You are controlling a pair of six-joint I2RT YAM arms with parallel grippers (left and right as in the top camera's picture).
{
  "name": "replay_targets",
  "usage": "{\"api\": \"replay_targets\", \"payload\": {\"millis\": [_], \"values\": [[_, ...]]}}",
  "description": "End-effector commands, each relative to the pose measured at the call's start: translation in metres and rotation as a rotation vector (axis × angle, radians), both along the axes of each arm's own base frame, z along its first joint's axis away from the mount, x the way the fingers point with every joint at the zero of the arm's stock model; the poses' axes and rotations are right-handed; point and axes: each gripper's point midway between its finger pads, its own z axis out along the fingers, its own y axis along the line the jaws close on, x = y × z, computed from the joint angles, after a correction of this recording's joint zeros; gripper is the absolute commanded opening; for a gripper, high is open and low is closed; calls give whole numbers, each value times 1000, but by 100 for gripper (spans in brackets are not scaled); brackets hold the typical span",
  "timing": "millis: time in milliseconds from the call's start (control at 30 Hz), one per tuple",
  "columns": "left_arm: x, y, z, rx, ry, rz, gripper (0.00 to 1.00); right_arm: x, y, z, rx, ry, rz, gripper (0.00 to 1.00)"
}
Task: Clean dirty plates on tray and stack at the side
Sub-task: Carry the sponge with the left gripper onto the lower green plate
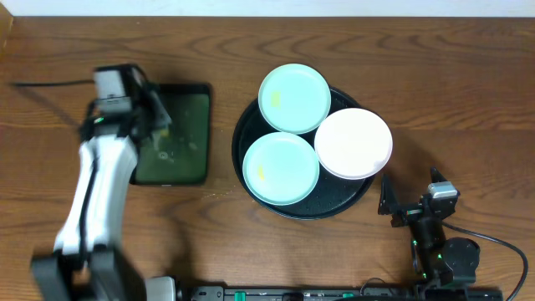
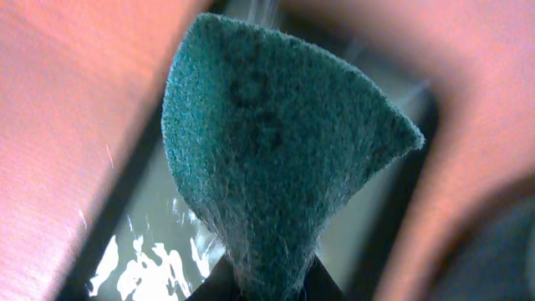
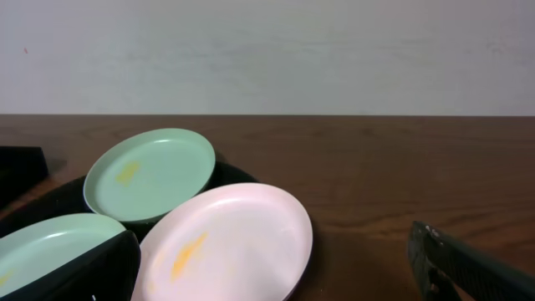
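The table [image 1: 451, 58] is dark brown wood, with a pale wall behind it.

From above, I see the big round black tray [image 1: 334, 209] with its raised rim. All three plates are on it. One mint plate [image 1: 294, 99] sits at the tray's far side and a second mint plate [image 1: 281, 167] at its near side. The white plate [image 1: 353, 142] is on its right, poking out past the rim. Both mint plates have yellow spots. I think no cleaning is done yet, and no stack stands beside the tray. Well left of the tray, my left gripper [image 1: 159, 119] hangs over a shiny dark green tray [image 1: 188, 159]. My right gripper [image 1: 408, 199] waits near the tray's right side, spread wide and empty.

In the left wrist view, the fingers are pressed together, pinching a green sponge [image 2: 276, 150]. It looks rough, fuzzy and folded.

In the right wrist view, the plates look smooth, round and shallow. The white one has a yellow smear too.
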Motion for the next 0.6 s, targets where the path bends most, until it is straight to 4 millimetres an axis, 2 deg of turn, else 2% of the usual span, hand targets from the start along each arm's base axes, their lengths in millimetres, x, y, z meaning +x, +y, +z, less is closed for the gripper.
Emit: {"api": "replay_targets", "payload": {"millis": [0, 67, 200, 267, 367, 467, 567], "values": [[-15, 0, -30, -2, 137, 3, 7, 0, -2, -1, -11, -2, -10, 99], [-13, -5, -14, -30, 121, -11, 7, 0, -2, -1, -11, -2, -10, 99], [-7, -19, 49, -91, 7, -50, 7, 0, -2, -1, -11, -2, -10, 99], [-7, -31, 81, -132, -87, -87, 7, 0, -2, -1, -11, -2, -10, 99], [-14, -53, 114, -211, -178, -115, 7, 0, -2, -1, -11, -2, -10, 99], [-23, -79, 126, -311, -189, -106, 7, 0, -2, -1, -11, -2, -10, 99], [-31, -111, 115, -376, -137, -117, 7, 0, -2, -1, -11, -2, -10, 99]]}}
